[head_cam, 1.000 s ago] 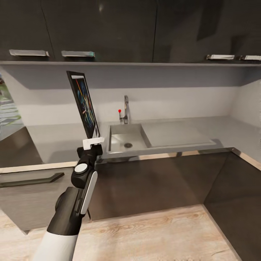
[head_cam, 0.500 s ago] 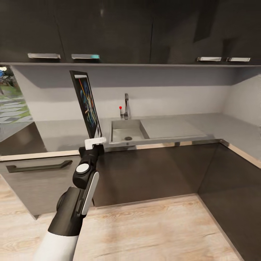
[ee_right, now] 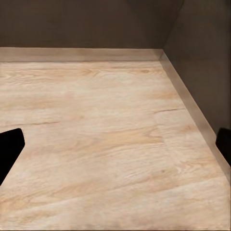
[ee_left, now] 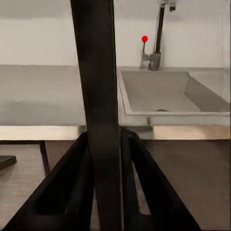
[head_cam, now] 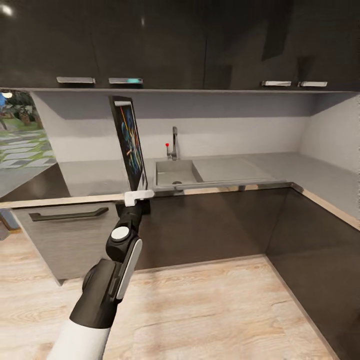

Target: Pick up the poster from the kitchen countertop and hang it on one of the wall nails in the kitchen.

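My left gripper point(head_cam: 139, 196) is shut on the bottom edge of the poster point(head_cam: 131, 142) and holds it upright in front of the kitchen countertop point(head_cam: 90, 175). The poster is turned almost edge-on, showing its thin black frame, white border and dark colourful artwork. In the left wrist view the poster's dark edge point(ee_left: 98, 96) rises between the black fingers point(ee_left: 72, 183). In the right wrist view my right gripper point(ee_right: 115, 144) hangs open over the wood floor, with a dark fingertip at each side of the picture. The wall nails are out of view.
A steel sink point(head_cam: 175, 172) with a faucet point(head_cam: 174, 142) is set in the counter behind the poster. Dark upper cabinets point(head_cam: 150, 45) hang above, and dark lower cabinet fronts point(head_cam: 210, 225) wrap round to the right. Light wood floor point(head_cam: 200, 310) spreads in front.
The whole view has drawn back from the counter and shifted, so more floor shows. The poster stays upright in my shut left gripper.
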Controlling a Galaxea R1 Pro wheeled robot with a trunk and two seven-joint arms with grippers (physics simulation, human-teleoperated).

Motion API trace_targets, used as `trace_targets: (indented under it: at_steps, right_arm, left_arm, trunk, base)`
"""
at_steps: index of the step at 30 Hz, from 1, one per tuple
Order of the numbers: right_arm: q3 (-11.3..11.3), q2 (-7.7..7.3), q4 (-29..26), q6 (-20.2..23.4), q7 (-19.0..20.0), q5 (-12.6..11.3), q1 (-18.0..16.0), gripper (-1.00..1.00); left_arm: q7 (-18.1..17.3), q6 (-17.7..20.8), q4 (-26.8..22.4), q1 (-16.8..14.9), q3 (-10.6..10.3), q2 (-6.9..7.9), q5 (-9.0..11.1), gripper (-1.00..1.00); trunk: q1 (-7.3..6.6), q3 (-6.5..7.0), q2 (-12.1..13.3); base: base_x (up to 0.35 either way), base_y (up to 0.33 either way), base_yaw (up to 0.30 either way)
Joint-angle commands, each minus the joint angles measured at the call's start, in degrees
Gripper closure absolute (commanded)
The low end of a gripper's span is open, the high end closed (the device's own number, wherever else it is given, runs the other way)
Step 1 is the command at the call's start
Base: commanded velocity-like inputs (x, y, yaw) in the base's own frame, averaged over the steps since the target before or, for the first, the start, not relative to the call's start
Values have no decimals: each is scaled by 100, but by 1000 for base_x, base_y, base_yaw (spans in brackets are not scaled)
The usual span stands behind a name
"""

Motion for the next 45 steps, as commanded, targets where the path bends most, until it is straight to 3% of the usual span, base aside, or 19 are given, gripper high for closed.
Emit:
trace_targets:
  at_steps: [1,2,3,7,8,9,13,16,18,21,22,25,26,28,29,33,38,45]
  right_arm:
    - [-1,-2,-6,2,-49,62,2,-100]
    - [-1,-2,-5,2,-49,62,2,-100]
    - [-1,-3,-5,2,-49,60,2,-100]
    - [-1,-5,-1,2,-49,62,2,-100]
    - [-1,-5,5,2,-49,60,2,-100]
    - [-1,-5,8,2,-49,61,2,-100]
    - [-1,-5,11,2,-49,58,2,-100]
    - [-1,-5,12,2,-49,61,2,-100]
    - [-1,-7,13,5,-49,59,2,-100]
    - [-1,-13,13,6,-47,56,2,-100]
    - [-1,-21,13,8,-44,55,2,-100]
    - [6,-27,13,13,-40,59,2,-100]
    - [10,-29,13,15,-35,60,2,-100]
    - [13,-30,13,17,-31,64,2,-100]
    - [18,-31,11,22,-24,106,2,-100]
    - [17,-33,20,27,-16,343,2,-100]
    - [17,-38,27,28,-14,415,2,-100]
    - [10,-45,32,35,-4,438,2,-100]
  left_arm:
    - [28,44,-5,-5,-186,0,25,100]
    - [26,44,-4,-5,-272,0,91,100]
    - [22,44,-6,-5,-421,0,287,100]
    - [-56,39,-6,-5,-673,0,898,100]
    - [-267,38,-7,-5,-802,0,1129,100]
    - [-524,37,-9,-5,-877,0,1218,100]
    - [-1592,41,-7,-5,-978,0,1333,100]
    - [-2209,43,-5,-5,-975,0,1358,100]
    - [-2804,44,-4,-5,-946,0,1369,100]
    - [-3319,44,-4,-5,-923,0,1371,100]
    - [-3880,40,-4,-5,-912,42,1373,100]
    - [-4652,37,-4,-5,-902,288,1374,100]
    - [-5026,32,-4,-5,-895,448,1374,100]
    - [-5407,23,-4,-5,-893,641,1374,100]
    - [-5904,3,-4,-5,-894,939,1374,100]
    - [-6445,-131,1,21,-899,1375,1374,100]
    - [-6585,-190,4,31,-899,1557,1376,100]
    - [-7410,-221,13,142,-895,1926,1375,100]
  trunk:
    - [-3,-5,-3]
    - [-3,-5,-3]
    - [-3,-5,-3]
    - [-3,-5,-3]
    - [-3,-5,-3]
    - [-3,-5,-3]
    - [-3,-5,-3]
    - [-3,-5,-3]
    - [-3,-5,-3]
    - [-3,-5,-3]
    - [-3,-5,-3]
    - [-3,-5,-3]
    - [-3,-5,-3]
    - [-3,-5,-3]
    - [-3,-5,-3]
    - [-3,-5,-3]
    - [-3,-5,-3]
    - [-3,-5,-3]
  base:
    - [-331,0,0]
    - [-305,0,0]
    - [-210,0,0]
    - [-111,0,0]
    - [-35,0,0]
    - [-23,0,0]
    - [-11,0,0]
    - [-3,0,0]
    - [-1,0,0]
    - [0,0,0]
    - [0,0,0]
    - [0,0,0]
    - [0,0,0]
    - [0,0,0]
    - [0,0,0]
    - [0,0,0]
    - [-94,0,0]
    - [-300,0,0]
